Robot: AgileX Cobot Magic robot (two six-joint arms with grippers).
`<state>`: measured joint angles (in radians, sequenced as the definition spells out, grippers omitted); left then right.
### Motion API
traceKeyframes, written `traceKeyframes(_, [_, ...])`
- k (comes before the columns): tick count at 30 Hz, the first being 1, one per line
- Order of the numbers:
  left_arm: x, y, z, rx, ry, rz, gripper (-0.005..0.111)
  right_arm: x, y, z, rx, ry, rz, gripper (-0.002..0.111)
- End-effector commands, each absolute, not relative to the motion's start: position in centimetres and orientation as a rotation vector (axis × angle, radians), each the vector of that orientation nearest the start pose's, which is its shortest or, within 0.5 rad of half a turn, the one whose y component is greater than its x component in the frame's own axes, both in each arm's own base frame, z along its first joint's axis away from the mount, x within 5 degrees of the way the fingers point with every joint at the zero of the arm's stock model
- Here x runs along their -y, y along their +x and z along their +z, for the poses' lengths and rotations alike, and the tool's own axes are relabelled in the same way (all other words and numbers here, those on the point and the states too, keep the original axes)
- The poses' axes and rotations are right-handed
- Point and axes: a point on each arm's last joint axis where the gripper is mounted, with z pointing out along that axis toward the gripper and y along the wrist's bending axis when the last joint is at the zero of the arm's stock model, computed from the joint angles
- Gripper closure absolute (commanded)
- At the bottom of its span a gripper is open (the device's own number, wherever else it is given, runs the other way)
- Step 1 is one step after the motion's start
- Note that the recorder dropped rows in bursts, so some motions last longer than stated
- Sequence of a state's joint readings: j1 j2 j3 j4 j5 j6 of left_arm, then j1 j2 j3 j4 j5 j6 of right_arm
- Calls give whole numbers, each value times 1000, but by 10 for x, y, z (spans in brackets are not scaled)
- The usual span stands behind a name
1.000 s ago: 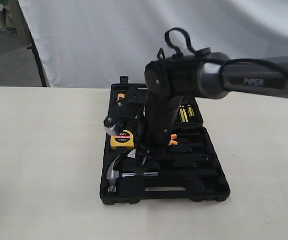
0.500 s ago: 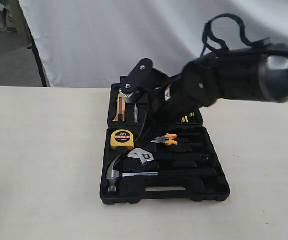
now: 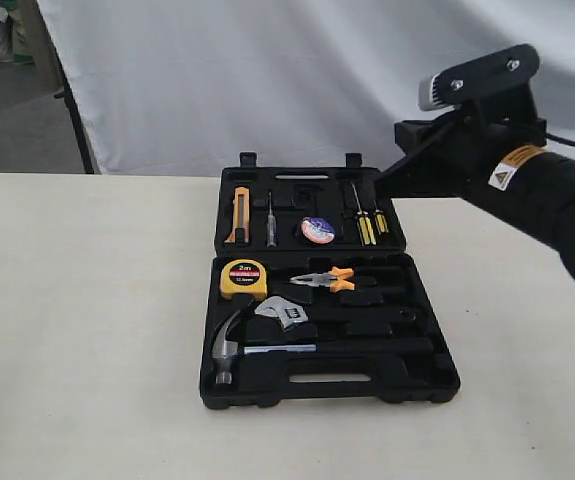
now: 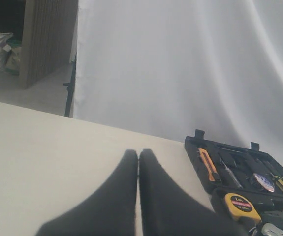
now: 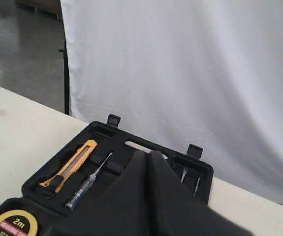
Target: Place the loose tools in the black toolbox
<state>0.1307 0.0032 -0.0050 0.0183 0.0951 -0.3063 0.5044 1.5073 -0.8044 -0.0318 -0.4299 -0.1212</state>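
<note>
The claw hammer (image 3: pixel 229 348) lies in the handle-side half of the open black toolbox (image 3: pixel 407 386), the adjustable wrench (image 3: pixel 282 312) just beside its head, and the tape roll (image 3: pixel 317 230) sits in the other half — all in recesses. The toolbox rests on the tabletop (image 3: pixel 87 300); the right tool (image 5: pixel 148 155) hangs raised near it and the left tool (image 4: pixel 139 154) off to its side — both closed, holding nothing.

even, soft daylight-like lighting, faint shadows, no glare; wrist views slightly soft, foreground blurred.
</note>
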Motion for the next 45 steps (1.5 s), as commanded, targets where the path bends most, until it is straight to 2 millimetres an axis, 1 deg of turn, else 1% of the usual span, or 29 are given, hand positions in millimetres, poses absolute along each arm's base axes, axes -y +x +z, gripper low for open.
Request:
traceKeyframes(1, [-9, 55, 208, -1526, -346, -103, 106, -142, 256, 304, -1682, -559, 278, 109])
traceKeyframes(5, [-9, 55, 208, -1526, -346, -103, 106, -121, 218, 345, -1646, -508, 310, 109])
traceKeyframes(7, [-9, 55, 208, -1526, -346, -103, 106, -114, 205, 358, -1632, -453, 355, 109])
traceKeyframes(9, [-9, 55, 208, -1526, -346, -103, 106, -109, 194, 365, -1614, -416, 395, 109])
traceKeyframes(12, [-9, 55, 208, -1526, -346, -103, 106, -107, 177, 360, -1498, -412, 442, 109])
traceKeyframes(16, [-9, 55, 208, -1526, -346, -103, 106, -100, 161, 347, -1450, -410, 461, 109])
traceKeyframes(20, [-9, 55, 208, -1526, -346, -103, 106, -91, 146, 331, -1485, -363, 516, 109])
traceKeyframes(24, [-9, 55, 208, -1526, -346, -103, 106, -80, 128, 304, -1615, -333, 545, 109])
traceKeyframes(26, [-9, 55, 208, -1526, -346, -103, 106, -74, 119, 293, -1621, -327, 550, 109])
traceKeyframes(29, [-9, 55, 208, -1526, -346, -103, 106, -66, 105, 280, -1619, -266, 610, 109])
traceKeyframes(31, [-9, 55, 208, -1526, -346, -103, 106, -61, 97, 267, -1647, -232, 639, 109])
traceKeyframes(33, [-9, 55, 208, -1526, -346, -103, 106, -57, 91, 252, -1679, -236, 631, 109])
traceKeyframes(41, [-9, 55, 208, -1526, -346, -103, 106, -47, 75, 201, -1764, -248, 609, 109])
traceKeyframes(42, [-9, 55, 208, -1526, -346, -103, 106, -46, 74, 197, -1763, -248, 609, 109])
traceKeyframes(43, [-9, 55, 208, -1526, -346, -103, 106, -46, 73, 199, -1739, -244, 616, 109])
traceKeyframes(45, [-9, 55, 208, -1526, -346, -103, 106, -44, 72, 196, -1765, -247, 608, 109])
